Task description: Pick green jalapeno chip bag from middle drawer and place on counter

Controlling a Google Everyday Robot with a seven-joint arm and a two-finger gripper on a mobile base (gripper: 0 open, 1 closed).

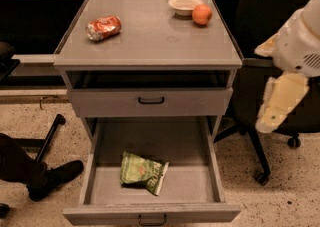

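The green jalapeno chip bag [142,171] lies flat on the grey floor of the open middle drawer [192,183], slightly left of centre, with its white end strip towards the front right. The counter [150,38] is the grey cabinet top above. My gripper [269,120] hangs from the white arm at the right, outside the cabinet. It is higher than the counter, well above and to the right of the bag, and holds nothing I can see.
A dented red-orange soda can [103,27], a white bowl [184,4] and an orange [202,14] sit on the counter. The upper drawer [150,102] is closed. A black office chair [265,11] stands behind my arm. A person's shoe [52,177] is at the left.
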